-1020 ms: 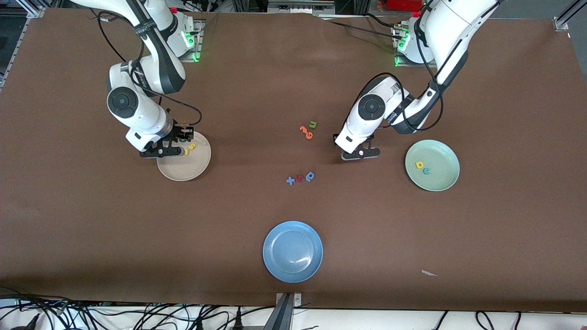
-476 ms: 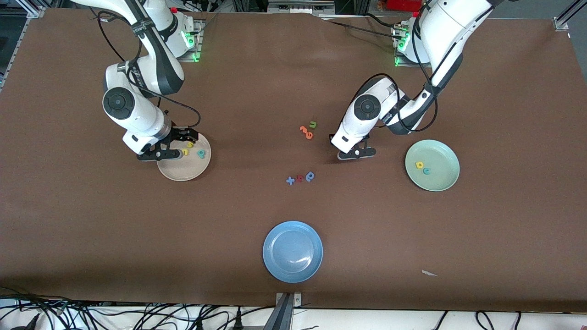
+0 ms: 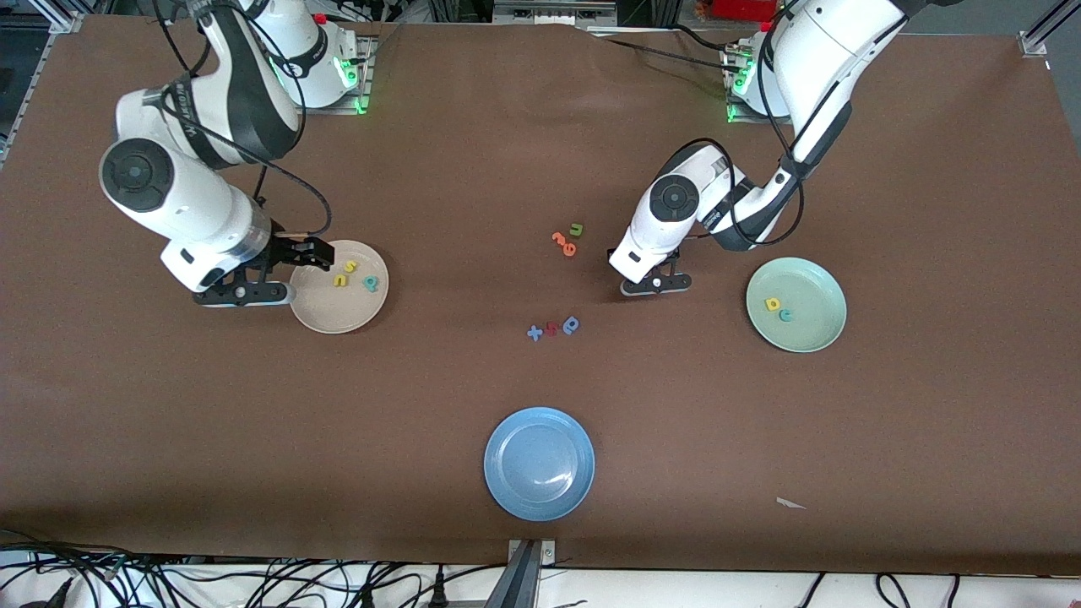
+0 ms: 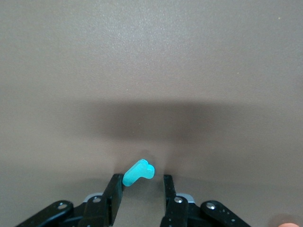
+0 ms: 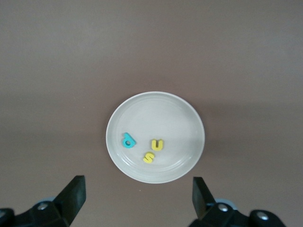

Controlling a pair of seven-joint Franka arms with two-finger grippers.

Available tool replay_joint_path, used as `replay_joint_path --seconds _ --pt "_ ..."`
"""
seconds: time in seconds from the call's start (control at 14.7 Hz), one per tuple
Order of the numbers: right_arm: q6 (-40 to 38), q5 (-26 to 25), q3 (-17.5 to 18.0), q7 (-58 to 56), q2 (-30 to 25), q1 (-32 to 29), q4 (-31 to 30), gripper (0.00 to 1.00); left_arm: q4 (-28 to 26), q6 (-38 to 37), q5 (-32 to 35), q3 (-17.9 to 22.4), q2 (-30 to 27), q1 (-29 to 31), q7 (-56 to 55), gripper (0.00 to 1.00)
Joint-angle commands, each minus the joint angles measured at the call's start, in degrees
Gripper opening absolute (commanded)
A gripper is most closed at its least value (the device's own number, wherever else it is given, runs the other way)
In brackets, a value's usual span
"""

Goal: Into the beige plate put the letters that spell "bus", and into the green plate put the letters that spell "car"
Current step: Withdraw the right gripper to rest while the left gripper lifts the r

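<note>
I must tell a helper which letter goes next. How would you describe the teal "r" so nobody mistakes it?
Find the left gripper, low over bare table beside the green plate. Between its fingers lies the teal "r", the only letter there, apart from the orange, olive, blue and red ones mid-table.

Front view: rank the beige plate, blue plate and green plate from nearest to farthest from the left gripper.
Measured from the left gripper, low over the table's middle:
1. green plate, just beside it toward the left arm's end.
2. blue plate, nearer the front camera, at mid-table.
3. beige plate, toward the right arm's end, holding three letters.
</note>
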Motion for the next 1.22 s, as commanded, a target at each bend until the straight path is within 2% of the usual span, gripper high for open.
replay_joint_path --seconds 0.0,0.27,0.54,0.82,1.16 --pt "-8.1 -0.2 -1.3 -0.9 -0.3 -0.3 8.0 1.0 0.9 0.1 2.2 0.4 0.6 -0.4 -1.5 0.35" --pt "-16.8 -0.5 -1.7 -1.1 -0.4 -0.4 17.3 1.0 0.9 0.1 2.3 0.4 0.8 -0.5 -1.5 0.3" --pt "-24.2 -0.3 -3.8 -1.1 -0.6 -0.4 24.7 1.0 0.8 0.1 2.3 0.4 0.8 -0.5 -1.4 0.24" --pt "-26.7 -0.1 -6.0 -1.2 -0.6 -0.5 26.1 1.0 0.8 0.1 3.8 0.4 0.9 -0.3 -1.5 0.24" --pt "-26.3 -0.2 -6.5 -1.9 -0.5 -0.7 26.1 1.0 0.9 0.1 3.9 0.4 0.9 -0.2 -1.4 0.17"
